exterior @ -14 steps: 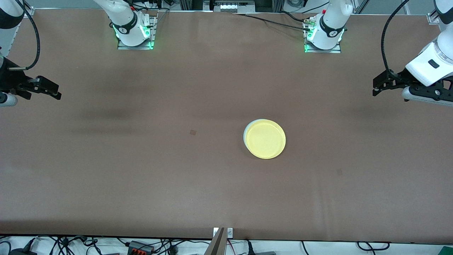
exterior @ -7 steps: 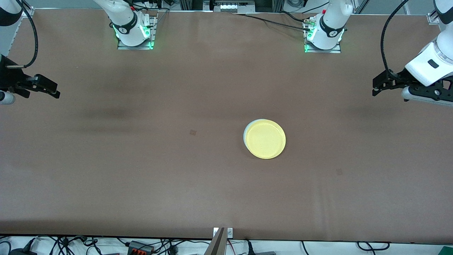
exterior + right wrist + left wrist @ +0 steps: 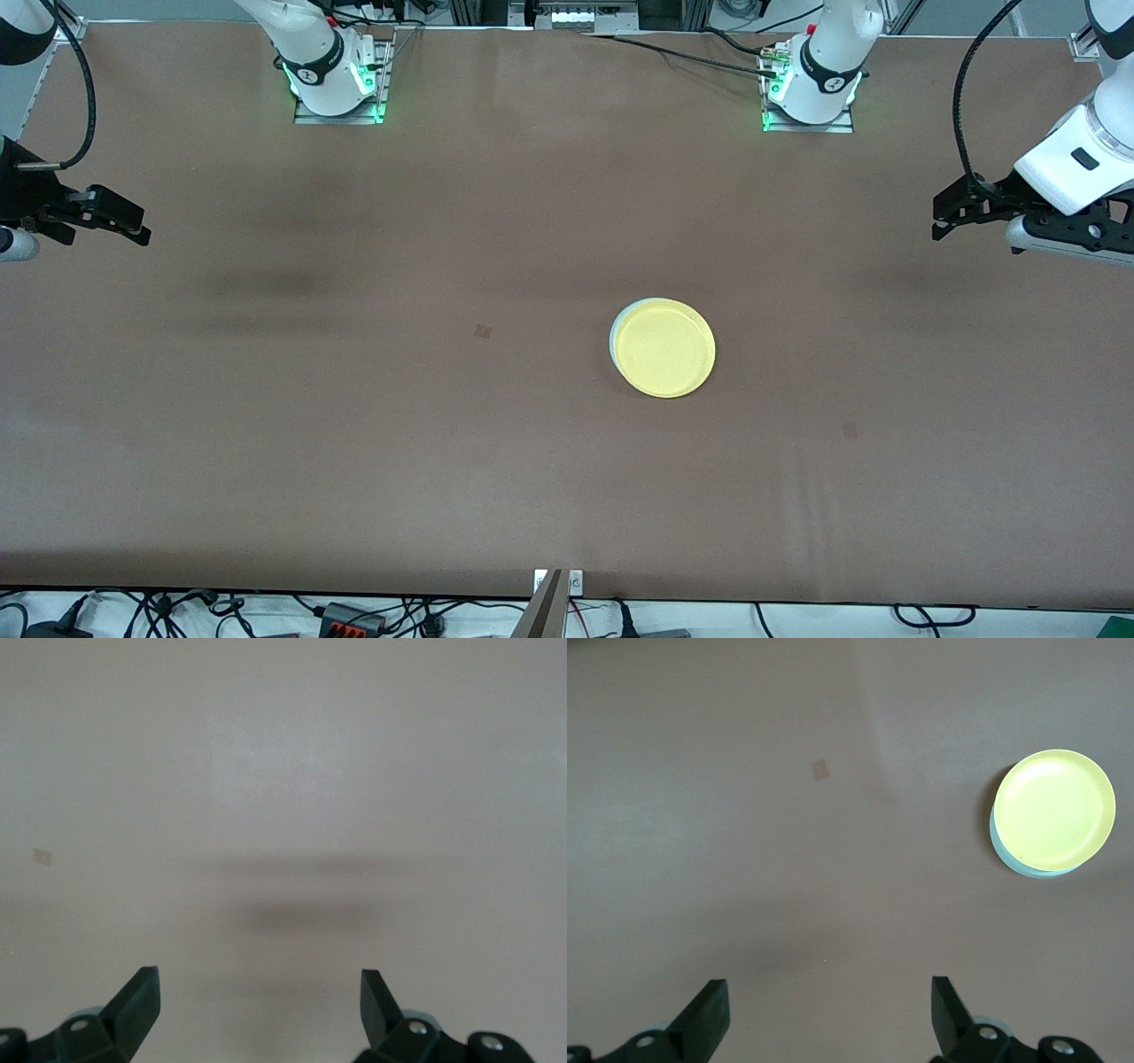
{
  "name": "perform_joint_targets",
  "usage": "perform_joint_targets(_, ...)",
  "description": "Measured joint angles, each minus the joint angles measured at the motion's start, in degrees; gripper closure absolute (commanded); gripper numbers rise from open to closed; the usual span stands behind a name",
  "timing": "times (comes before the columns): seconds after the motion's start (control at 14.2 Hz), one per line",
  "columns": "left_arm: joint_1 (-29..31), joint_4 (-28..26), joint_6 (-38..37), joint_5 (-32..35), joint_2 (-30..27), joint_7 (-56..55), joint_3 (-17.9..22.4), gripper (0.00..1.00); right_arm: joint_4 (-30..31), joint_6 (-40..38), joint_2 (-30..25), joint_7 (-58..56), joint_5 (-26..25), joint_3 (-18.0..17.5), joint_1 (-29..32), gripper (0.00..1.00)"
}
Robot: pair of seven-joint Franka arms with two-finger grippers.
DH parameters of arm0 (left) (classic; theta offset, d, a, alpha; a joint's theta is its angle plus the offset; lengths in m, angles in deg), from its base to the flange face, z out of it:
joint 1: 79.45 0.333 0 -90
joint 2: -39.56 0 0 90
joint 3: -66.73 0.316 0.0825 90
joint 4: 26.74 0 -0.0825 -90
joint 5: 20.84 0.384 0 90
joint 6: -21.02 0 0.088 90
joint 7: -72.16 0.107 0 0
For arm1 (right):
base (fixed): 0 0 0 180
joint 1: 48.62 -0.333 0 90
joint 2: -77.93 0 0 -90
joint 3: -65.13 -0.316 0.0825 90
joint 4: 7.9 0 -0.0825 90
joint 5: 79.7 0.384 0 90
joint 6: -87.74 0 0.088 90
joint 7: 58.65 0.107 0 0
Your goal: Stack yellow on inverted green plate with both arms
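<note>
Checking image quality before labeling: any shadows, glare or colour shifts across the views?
Front view: even light, soft dark smudges of shadow on the table, no glare. Left wrist view: yellow plate looks greenish, green plate bluish. Right wrist view: blurred shadow band ahead of the right gripper.

Both arms are showing white shells with black joint bands, and black cables are looping along them. The left gripper [image 3: 941,220] and right gripper [image 3: 142,228] are black, and green lights are glowing at the bases.
</note>
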Motion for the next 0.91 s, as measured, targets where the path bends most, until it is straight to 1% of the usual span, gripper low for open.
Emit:
perform_joint_targets(0.35, -0.2, 0.7, 0.0, 0.0, 0.0, 0.0, -0.3, 0.00, 0.1, 0.0, 0.0, 0.0, 0.0, -0.1, 0.0, 0.00)
perform_joint_targets(0.63, -0.2, 3.8, -4.5, 0.0, 0.0, 0.0, -0.4, 0.00, 0.1, 0.0, 0.0, 0.0, -0.1, 0.0, 0.2, 0.00)
perform_joint_targets(0.91, -0.2, 4.1, -5.4, 0.0, 0.0, -1.5, -0.4, 0.00, 0.1, 0.0, -0.1, 0.0, -0.1, 0.1, 0.2, 0.00)
